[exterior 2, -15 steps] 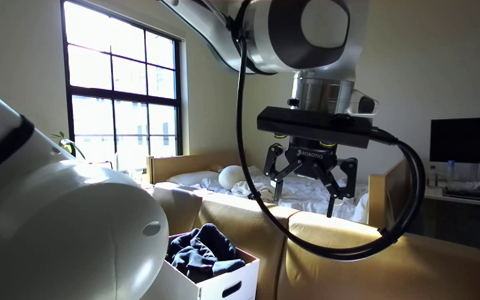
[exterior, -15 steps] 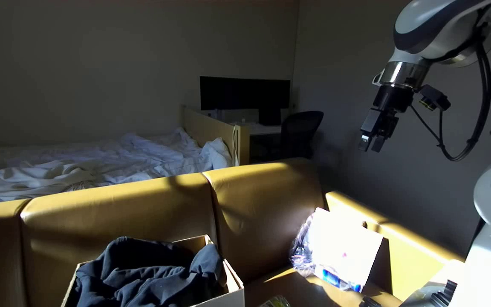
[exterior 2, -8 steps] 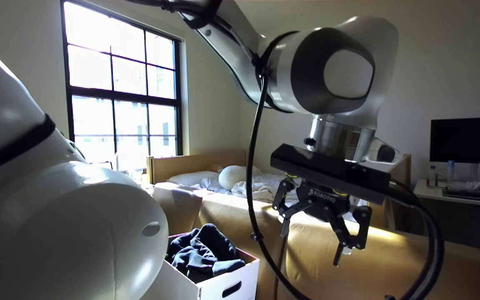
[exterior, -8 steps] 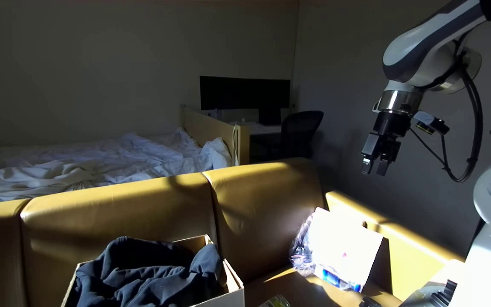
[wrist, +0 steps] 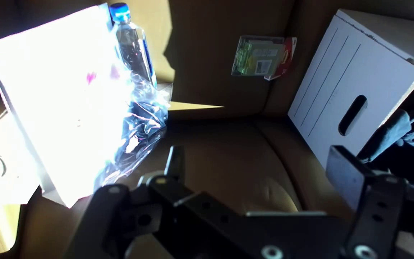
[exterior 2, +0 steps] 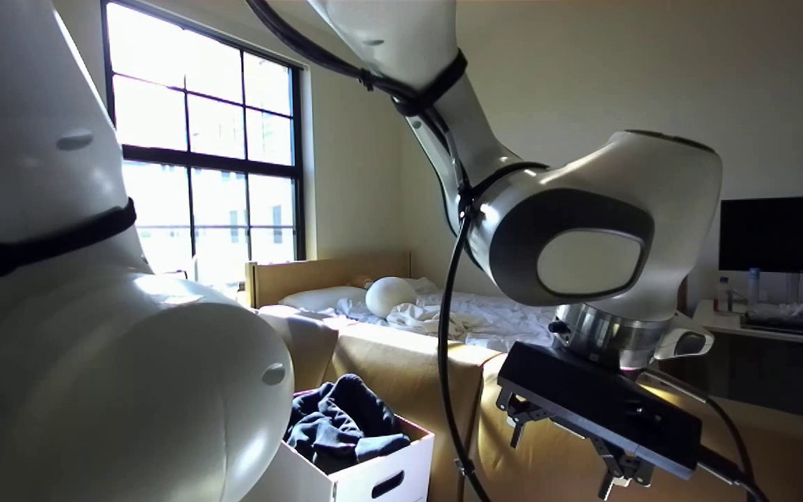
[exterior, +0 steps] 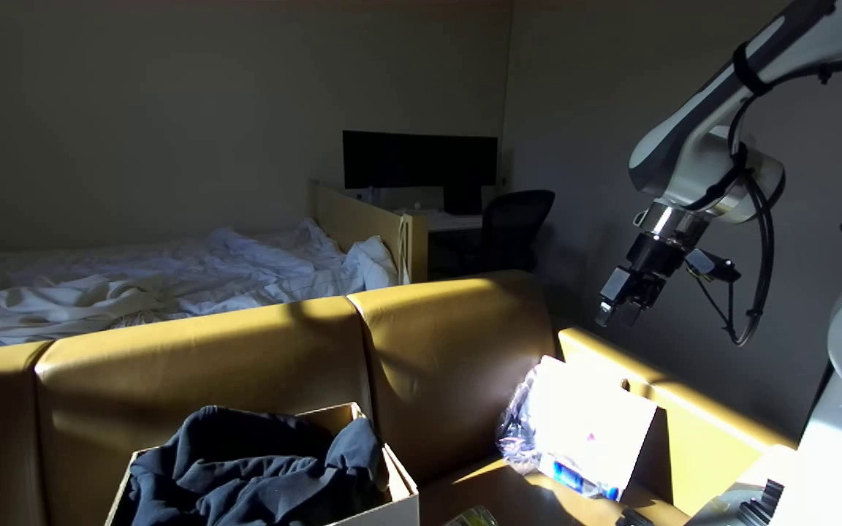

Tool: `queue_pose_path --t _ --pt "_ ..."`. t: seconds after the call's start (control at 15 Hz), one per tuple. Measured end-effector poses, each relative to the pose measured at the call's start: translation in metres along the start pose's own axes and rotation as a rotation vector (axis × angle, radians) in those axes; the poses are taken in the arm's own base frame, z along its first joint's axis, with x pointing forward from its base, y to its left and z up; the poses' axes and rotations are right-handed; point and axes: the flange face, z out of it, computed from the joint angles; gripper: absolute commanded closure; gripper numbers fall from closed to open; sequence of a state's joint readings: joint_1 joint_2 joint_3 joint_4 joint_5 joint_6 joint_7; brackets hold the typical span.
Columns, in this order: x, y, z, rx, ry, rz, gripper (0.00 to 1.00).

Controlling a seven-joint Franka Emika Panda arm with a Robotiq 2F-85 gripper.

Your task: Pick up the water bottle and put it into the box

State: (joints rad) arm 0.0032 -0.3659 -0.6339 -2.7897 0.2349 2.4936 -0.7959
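While the jaws stand spread apart, released, one near seven o'clock and one near four in the wrist view, the water bottle [wrist: 134, 46], clear with a blue cap, rests on the tan sofa [wrist: 207, 72] between ten and eleven o'clock there, its cap pointing to about eleven. Just beside it, toward nine o'clock, is a white container [wrist: 63, 100] washed out by sunlight; whether the two touch I cannot tell. The bottle's lower end is partly covered by a crinkled clear wrapper [wrist: 146, 118]. At one o'clock lies a transparent packet [wrist: 261, 57] with a red part, and between two and three stands the box [wrist: 354, 75], its visible wall white and slotted, well apart from the bottle. In an exterior view dark clothing [exterior: 260, 460] is heaped above the box's rim at seven o'clock, a bed [exterior: 194, 267] spreads out at nine, and the arm [exterior: 677, 153] extends in from two, with the jaws hanging in the air between three and four. In an exterior view a monitor [exterior 2: 785, 233] stands on a desk [exterior 2: 712, 318] at three o'clock, a window [exterior 2: 213, 125] glows at ten, and the jaws are near five.
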Motion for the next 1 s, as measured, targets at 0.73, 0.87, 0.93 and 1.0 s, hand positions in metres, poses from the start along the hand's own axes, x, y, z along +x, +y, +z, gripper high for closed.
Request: queue_pose_path --t 0.73,0.87,0.93,1.0 --pt "-0.006 0.010 0.030 0.012 -0.041 0.070 0.00" --pt "-0.006 0.008 0.038 0.009 -0.066 0.069 0.00" --pt "-0.008 0.011 0.044 0.008 -0.085 0.079 0.00" --pt "-0.012 0.016 0.052 0.010 -0.106 0.099 0.00"
